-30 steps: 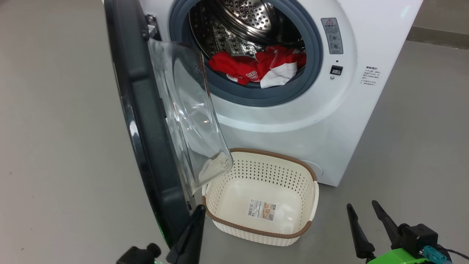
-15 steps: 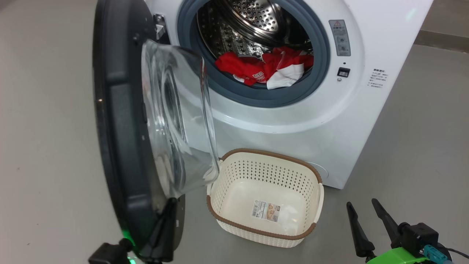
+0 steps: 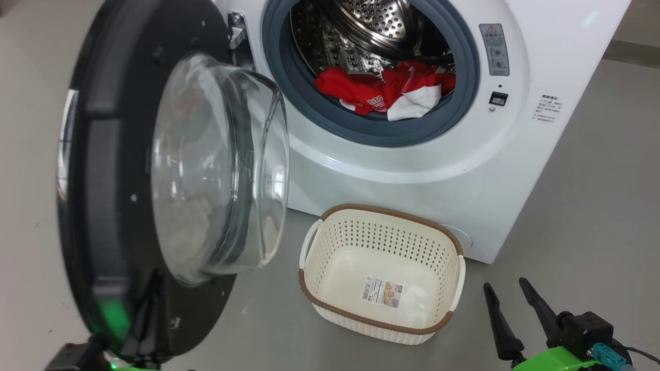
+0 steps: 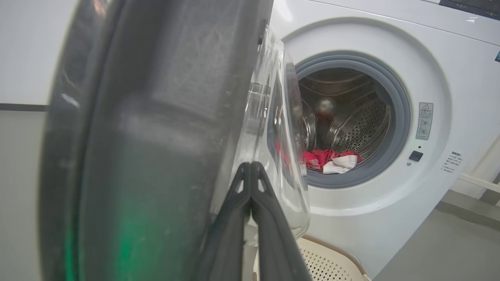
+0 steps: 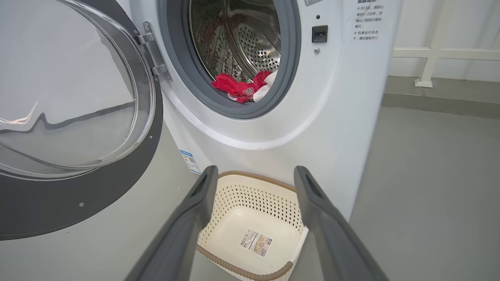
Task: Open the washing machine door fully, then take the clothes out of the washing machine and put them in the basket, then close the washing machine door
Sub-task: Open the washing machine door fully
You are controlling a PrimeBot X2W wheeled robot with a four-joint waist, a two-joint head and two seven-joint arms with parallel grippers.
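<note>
Closed left fingers (image 4: 228, 238) point roughly level beside open door (image 4: 156, 117).

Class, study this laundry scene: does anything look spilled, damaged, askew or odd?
Nothing stands out: the washing machine door hangs open, the clothes lie inside the washing machine, the basket stands upright and empty.

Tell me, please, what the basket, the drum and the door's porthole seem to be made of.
Basket: likely moulded plastic, matte cream, punched holes, brown woven-look rim. Drum: apparently stainless steel, shiny, perforated, mirroring light. Porthole: clear, glossy, bulging; glass or clear plastic, the look leaves it open.
</note>
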